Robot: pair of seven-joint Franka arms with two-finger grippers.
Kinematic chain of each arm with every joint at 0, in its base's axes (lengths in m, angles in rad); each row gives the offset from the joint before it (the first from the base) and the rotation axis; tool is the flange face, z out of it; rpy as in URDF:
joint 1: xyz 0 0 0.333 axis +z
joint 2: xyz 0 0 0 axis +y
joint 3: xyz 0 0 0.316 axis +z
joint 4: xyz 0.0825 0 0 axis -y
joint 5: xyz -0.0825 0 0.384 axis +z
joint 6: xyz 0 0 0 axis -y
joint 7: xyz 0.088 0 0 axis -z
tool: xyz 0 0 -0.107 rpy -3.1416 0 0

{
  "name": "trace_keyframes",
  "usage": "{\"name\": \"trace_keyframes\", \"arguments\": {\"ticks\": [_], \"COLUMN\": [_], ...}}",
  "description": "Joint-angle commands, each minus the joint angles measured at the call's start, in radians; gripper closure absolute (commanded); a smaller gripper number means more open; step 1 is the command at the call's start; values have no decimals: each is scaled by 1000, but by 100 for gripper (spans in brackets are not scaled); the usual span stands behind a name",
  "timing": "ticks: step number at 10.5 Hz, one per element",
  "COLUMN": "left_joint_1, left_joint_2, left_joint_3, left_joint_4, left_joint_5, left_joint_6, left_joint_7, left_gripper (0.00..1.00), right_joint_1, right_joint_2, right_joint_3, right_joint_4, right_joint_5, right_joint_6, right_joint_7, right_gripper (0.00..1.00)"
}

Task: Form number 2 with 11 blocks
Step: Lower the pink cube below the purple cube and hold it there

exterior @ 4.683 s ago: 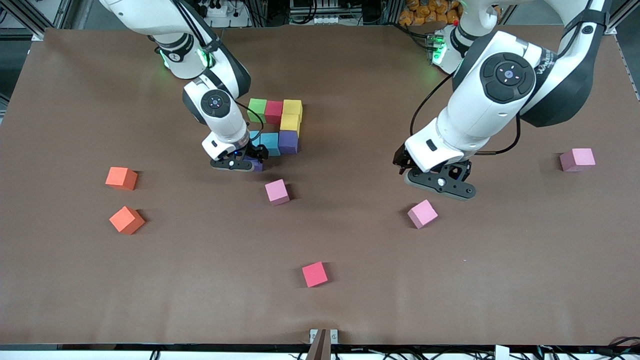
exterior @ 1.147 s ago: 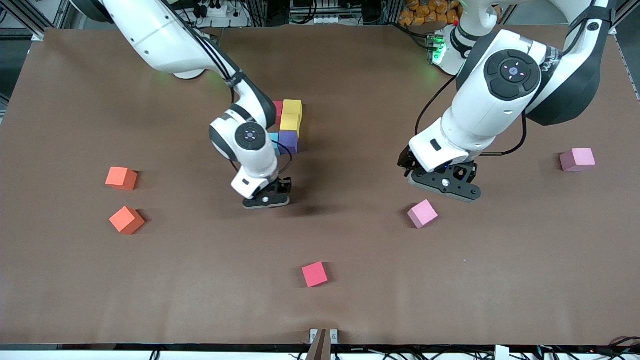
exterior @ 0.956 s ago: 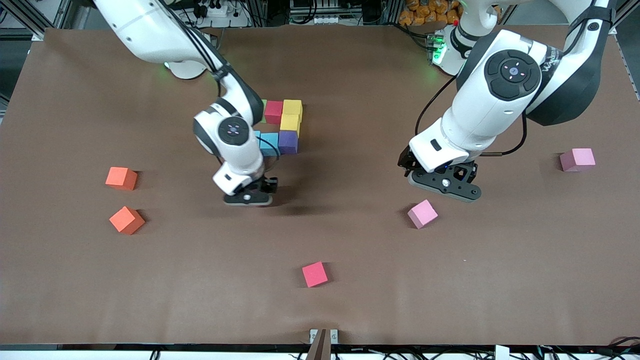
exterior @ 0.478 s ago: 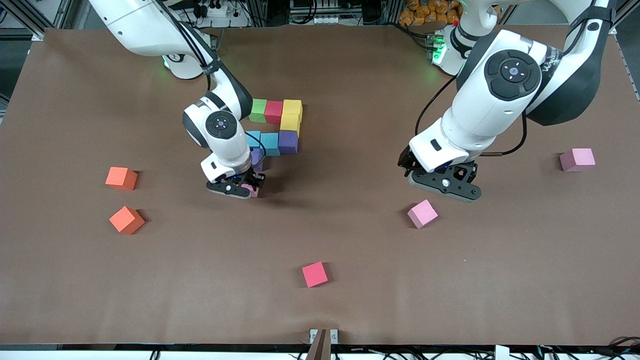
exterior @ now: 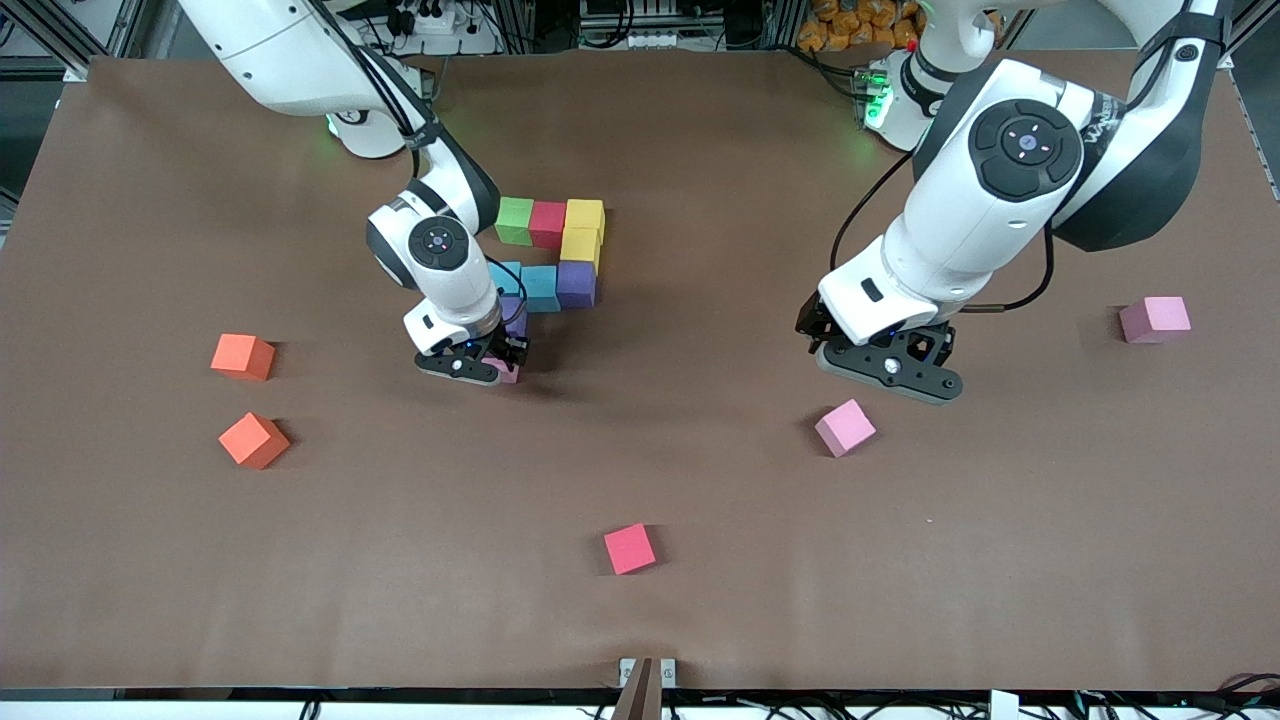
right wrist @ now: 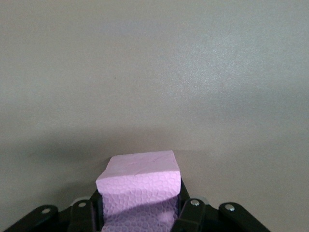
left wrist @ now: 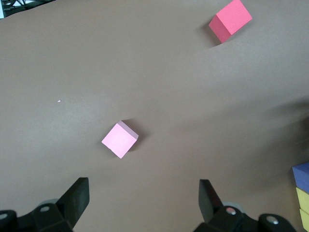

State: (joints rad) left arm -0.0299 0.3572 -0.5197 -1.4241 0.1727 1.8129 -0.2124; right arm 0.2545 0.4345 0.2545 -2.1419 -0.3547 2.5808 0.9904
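Note:
The blocks of the number 2 stand together: green (exterior: 516,220), red (exterior: 547,222) and yellow (exterior: 585,213) in a row, a yellow (exterior: 579,245) under it, then light blue (exterior: 540,287) and purple (exterior: 577,283). A second purple block (exterior: 516,316) is partly hidden by the right arm. My right gripper (exterior: 492,364) (right wrist: 140,205) is shut on a pink block (exterior: 507,374) (right wrist: 139,186), low beside that purple block. My left gripper (exterior: 880,366) (left wrist: 143,200) hangs open and waits over the table by a loose pink block (exterior: 845,427) (left wrist: 119,139). Another pink block (exterior: 1155,319) lies toward the left arm's end.
Two orange cubes (exterior: 242,356) (exterior: 254,440) lie toward the right arm's end. A loose red block (exterior: 630,548) (left wrist: 231,20) sits near the table's front edge.
My right gripper has carried the pink block back toward the figure and lowered it beside the purple block. The left arm has not moved.

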Motion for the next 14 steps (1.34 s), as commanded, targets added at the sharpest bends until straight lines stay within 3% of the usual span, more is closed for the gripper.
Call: {"name": "trace_keyframes", "arguments": {"ticks": [1,14], "left_joint_1": [4,7], "left_joint_2": [-14,-15], "left_joint_3": [-2,3], "left_joint_4": [1,1], "left_joint_5": [13,13], "left_joint_6": [-18,-18], "left_joint_7": [19,34], "left_gripper": [0,0], "right_joint_1": [-1,22], "right_joint_2": [-25,-23], "right_joint_3": [6,6], "right_joint_4": [-29,-27], "right_joint_5": [-1,-35], "right_joint_6": [-11,-10], "right_joint_7": [-7,-102], "right_gripper": [100,100]}}
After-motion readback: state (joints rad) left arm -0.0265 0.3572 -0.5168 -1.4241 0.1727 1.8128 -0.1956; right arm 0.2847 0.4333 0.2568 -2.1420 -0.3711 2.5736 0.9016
